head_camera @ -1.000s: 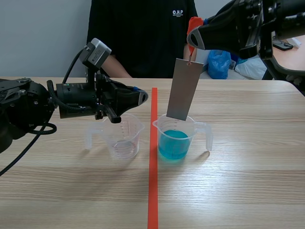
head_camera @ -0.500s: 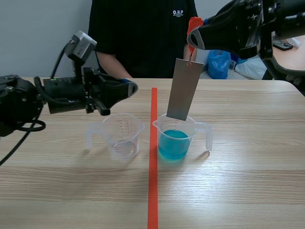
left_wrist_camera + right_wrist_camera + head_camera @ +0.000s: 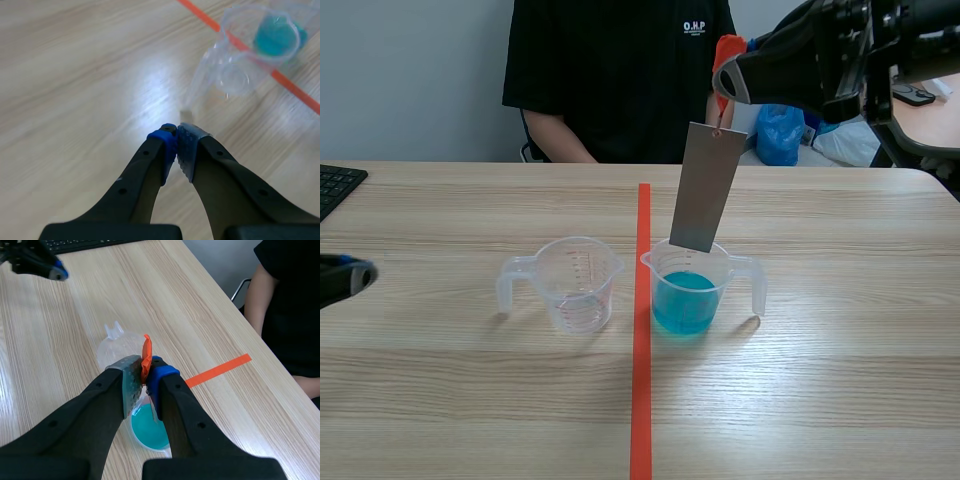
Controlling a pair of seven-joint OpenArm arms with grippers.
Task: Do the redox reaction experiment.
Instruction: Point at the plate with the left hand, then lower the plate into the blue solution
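Observation:
A grey metal strip (image 3: 708,187) hangs from an orange tag (image 3: 725,60), and my right gripper (image 3: 725,85) is shut on that tag high above the table. The strip's lower end sits at the rim of a clear beaker of blue liquid (image 3: 685,300). In the right wrist view the orange tag (image 3: 146,357) is pinched between the fingers, with the blue beaker (image 3: 150,432) underneath. An empty clear beaker (image 3: 575,285) stands left of the red tape line. My left gripper (image 3: 350,278) is well above the table's far left, shut on nothing (image 3: 177,150), with the empty beaker (image 3: 235,75) ahead of it.
A person in a black shirt (image 3: 620,70) sits across the table. A black keyboard (image 3: 335,185) lies at the far left edge. A blue bag (image 3: 778,135) is behind the table at the right.
My left arm has pulled back from above the empty beaker to the table's far left, uncovering the keyboard. The right gripper and the strip have not moved.

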